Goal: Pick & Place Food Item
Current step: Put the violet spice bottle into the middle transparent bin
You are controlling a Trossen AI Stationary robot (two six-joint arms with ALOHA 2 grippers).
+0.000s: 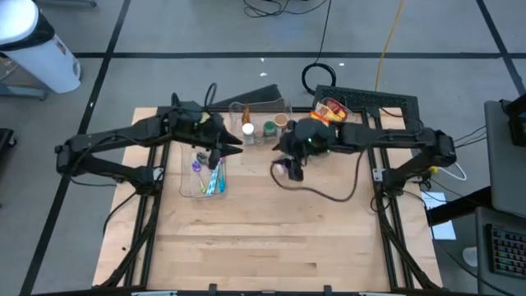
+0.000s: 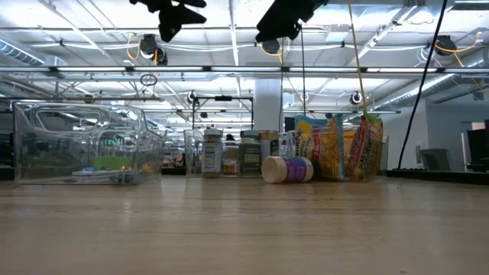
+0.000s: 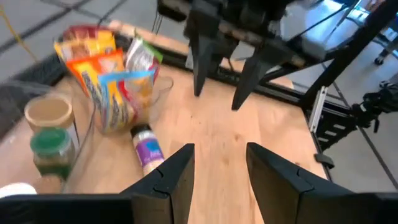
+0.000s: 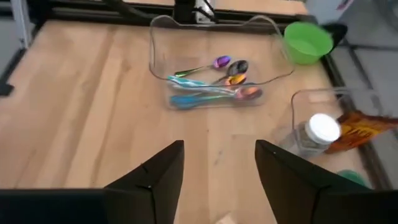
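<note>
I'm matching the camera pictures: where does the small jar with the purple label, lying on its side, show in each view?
High view: purple-labelled jar at table centre, under the right tool.
Low view: centre, on its side.
Left wrist view, beside the snack packets.
Right wrist view: not in it.
Shared landmark: the snack packets.

Setting: robotics lab or industrial test hall. Evidence: wooden counter (image 1: 263, 238) on a black metal frame; grey floor marked with dark tape lines (image 1: 107, 66); loose cables (image 1: 386, 41); exposed ceiling trusses and pipes (image 2: 244, 70); a keyboard (image 1: 508, 247) alongside.
</note>
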